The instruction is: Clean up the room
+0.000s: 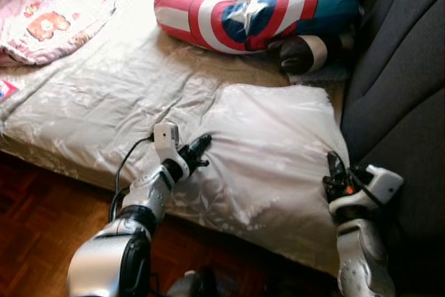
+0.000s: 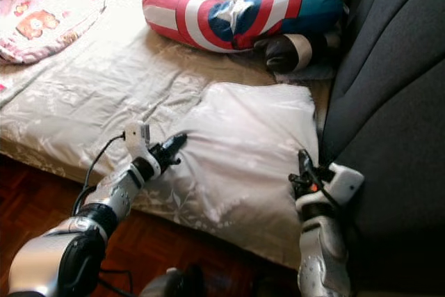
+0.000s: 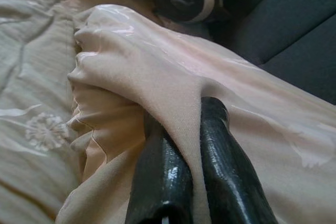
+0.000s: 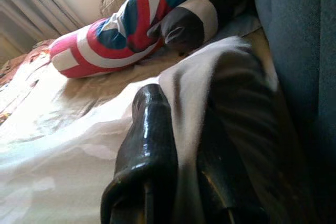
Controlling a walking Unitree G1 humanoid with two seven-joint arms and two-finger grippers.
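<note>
Robot takes a pillow by both sides to tidy the bed.

The left gripper (image 1: pixel 199 148) and right gripper (image 1: pixel 335 174) each have fingers clamped on a fold of the pale pillow (image 1: pixel 274 151), lying near the bed's (image 1: pixel 90 95) right edge beside the grey headboard (image 1: pixel 410 67); a striped bolster (image 1: pixel 250 15) lies farther back. The two-sided hold likely serves an even lift.

We see a pillow (image 1: pixel 278 151) in satiny, faintly glossy cloth with a woven flower pattern, and the bed (image 1: pixel 104 88) sheet has the same sheen. The fingers (image 3: pixel 226 177) are smooth, glossy black plastic. The striped bolster (image 1: pixel 250 12) looks like soft matt plush, the dark headboard (image 1: pixel 403 67) is matt woven fabric, and the floor (image 1: pixel 35 227) is polished wood parquet.
</note>
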